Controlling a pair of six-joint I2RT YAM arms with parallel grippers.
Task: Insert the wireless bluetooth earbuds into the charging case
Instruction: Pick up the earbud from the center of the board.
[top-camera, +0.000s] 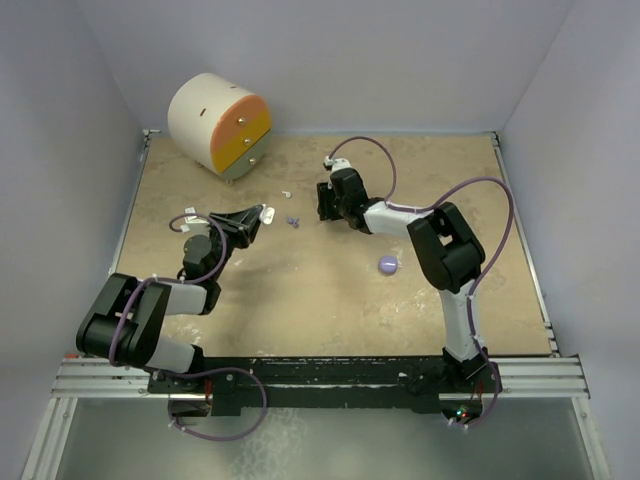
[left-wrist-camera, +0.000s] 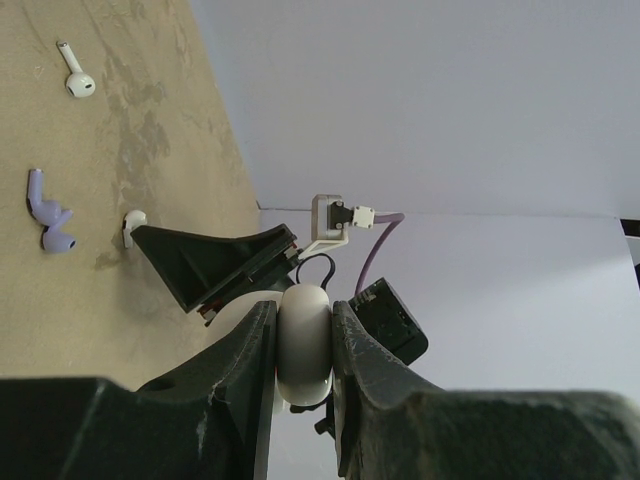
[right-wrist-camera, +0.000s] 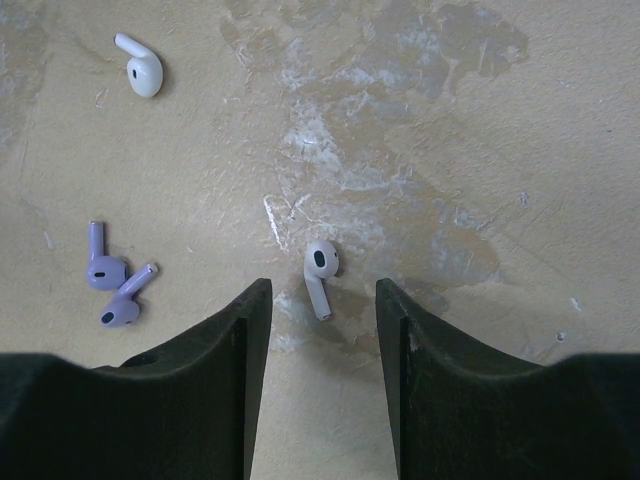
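My left gripper (left-wrist-camera: 303, 306) is shut on a white rounded charging case (left-wrist-camera: 303, 350), held edge-on above the table left of centre (top-camera: 266, 212). My right gripper (right-wrist-camera: 322, 290) stands open, pointing down at the table. One white earbud (right-wrist-camera: 320, 268) lies just ahead of its fingertips, in line with the gap and touching neither finger. A second white earbud (right-wrist-camera: 140, 68) lies farther off to the left. Two purple earbuds (right-wrist-camera: 108, 290) lie together at the left. In the top view the right gripper (top-camera: 323, 208) is close to the right of the left gripper (top-camera: 255, 218).
A round lilac case (top-camera: 388, 264) sits on the table by the right arm's elbow. A large cream and orange drum (top-camera: 220, 125) stands at the back left. Grey walls close in the table on three sides.
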